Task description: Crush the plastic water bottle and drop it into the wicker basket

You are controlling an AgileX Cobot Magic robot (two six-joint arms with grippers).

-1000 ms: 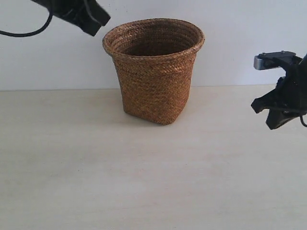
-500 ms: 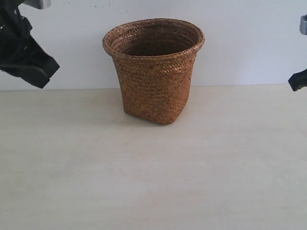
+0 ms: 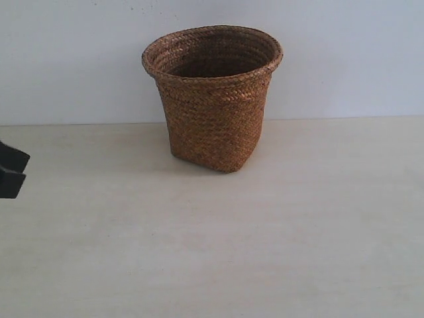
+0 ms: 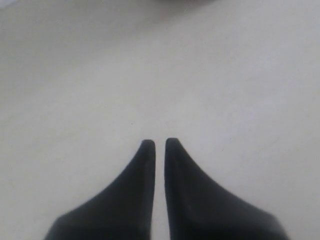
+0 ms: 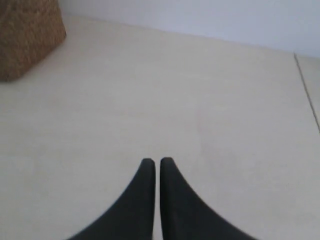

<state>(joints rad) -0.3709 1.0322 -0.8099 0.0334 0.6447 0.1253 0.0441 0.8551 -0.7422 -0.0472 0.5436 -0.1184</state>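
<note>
The brown wicker basket (image 3: 213, 99) stands upright near the back of the pale table, in front of the white wall; a corner of the basket (image 5: 27, 37) also shows in the right wrist view. No plastic water bottle shows in any view. My left gripper (image 4: 159, 144) is shut with nothing between its fingers, over bare table; only its dark tip (image 3: 10, 171) shows at the exterior view's left edge. My right gripper (image 5: 156, 162) is shut and empty, over bare table well away from the basket, and is out of the exterior view.
The pale wooden table (image 3: 218, 245) spreads wide around the basket. A thin seam (image 5: 306, 90) runs across the tabletop in the right wrist view. The white wall (image 3: 344, 53) stands behind the table.
The left arm has dropped from the upper left to the left edge, nearly out of frame. The right arm has moved off the right edge and left the exterior view.
</note>
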